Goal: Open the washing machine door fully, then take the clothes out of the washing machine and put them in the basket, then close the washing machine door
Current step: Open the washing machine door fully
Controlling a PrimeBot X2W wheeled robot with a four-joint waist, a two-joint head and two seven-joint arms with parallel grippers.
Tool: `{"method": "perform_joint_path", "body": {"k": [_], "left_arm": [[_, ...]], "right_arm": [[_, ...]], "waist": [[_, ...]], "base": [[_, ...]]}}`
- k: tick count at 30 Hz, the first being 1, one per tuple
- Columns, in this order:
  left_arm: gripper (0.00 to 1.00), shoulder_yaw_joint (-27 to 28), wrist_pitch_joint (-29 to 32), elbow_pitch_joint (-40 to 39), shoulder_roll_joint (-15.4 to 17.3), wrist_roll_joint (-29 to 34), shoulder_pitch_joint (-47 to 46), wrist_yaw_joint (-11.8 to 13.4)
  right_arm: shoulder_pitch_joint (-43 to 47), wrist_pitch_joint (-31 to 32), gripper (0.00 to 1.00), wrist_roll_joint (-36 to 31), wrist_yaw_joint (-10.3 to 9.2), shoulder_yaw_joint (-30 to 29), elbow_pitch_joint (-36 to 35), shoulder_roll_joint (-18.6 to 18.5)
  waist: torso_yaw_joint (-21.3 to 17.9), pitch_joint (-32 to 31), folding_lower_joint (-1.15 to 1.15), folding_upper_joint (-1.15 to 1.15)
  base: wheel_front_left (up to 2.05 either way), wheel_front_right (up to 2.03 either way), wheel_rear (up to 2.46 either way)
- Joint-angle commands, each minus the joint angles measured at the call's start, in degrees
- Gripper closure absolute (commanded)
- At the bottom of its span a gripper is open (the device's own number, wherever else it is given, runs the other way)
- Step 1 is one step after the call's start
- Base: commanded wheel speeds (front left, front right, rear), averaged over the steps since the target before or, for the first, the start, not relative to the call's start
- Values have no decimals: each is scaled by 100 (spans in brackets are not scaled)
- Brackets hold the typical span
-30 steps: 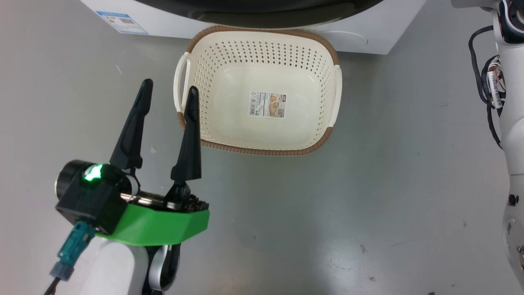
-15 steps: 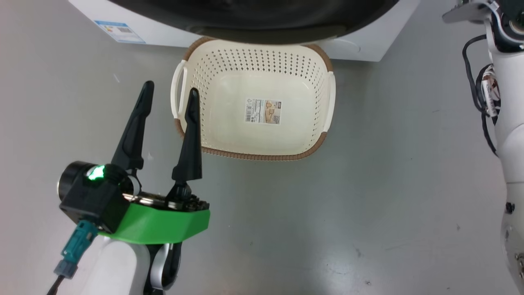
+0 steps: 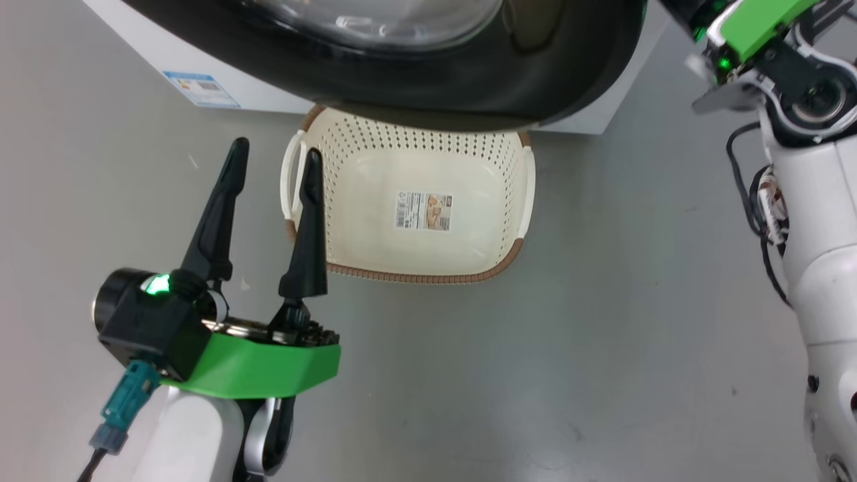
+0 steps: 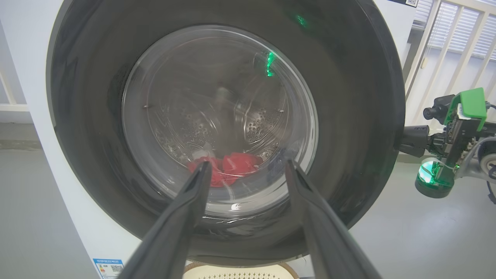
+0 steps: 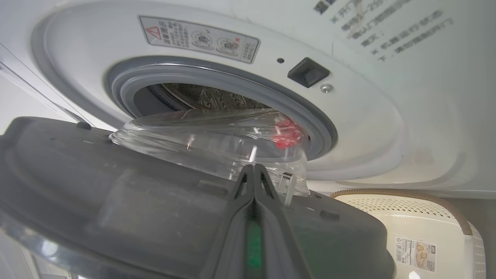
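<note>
The washing machine door (image 3: 535, 80) stands partly open, its black rim and glass bowl overhanging the far edge of the cream basket (image 3: 509, 258) on the floor. My right gripper (image 5: 254, 167) is shut, its fingers lying against the door's inner side (image 5: 116, 209) by the glass; from the left wrist it shows at the door's right rim (image 4: 407, 141). The red clothes (image 4: 236, 164) lie low in the steel drum, seen through the glass, and also past the grey gasket (image 5: 285, 133). My left gripper (image 3: 276, 150) hangs open and empty beside the basket's left handle, facing the door (image 4: 247, 164).
The white washing machine front (image 5: 368, 116) carries a black latch socket (image 5: 308, 72). A blue label (image 3: 201, 89) sits low on the machine. Grey floor (image 3: 602, 335) spreads around the basket. My pale right arm (image 3: 817, 268) stands at the right edge.
My body has moved, shifting the floor, basket and machine down the head picture. The door has swung further out over the basket's far rim, and my right wrist with its green cover has come into the head view.
</note>
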Motion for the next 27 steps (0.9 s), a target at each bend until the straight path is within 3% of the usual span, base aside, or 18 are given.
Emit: {"method": "perform_joint_path", "body": {"k": [1, 27], "left_arm": [[0, 161, 18, -110, 171, -56, 87, 44], [0, 242, 213, -12, 364, -252, 744, 212]], "right_arm": [[99, 93, 100, 90, 45, 107, -245, 230], [1559, 615, 100, 638, 45, 422, -593, 330]], "waist": [[-19, -129, 0, 0], [12, -1199, 0, 0]], "base": [[0, 0, 0], [0, 0, 0]]}}
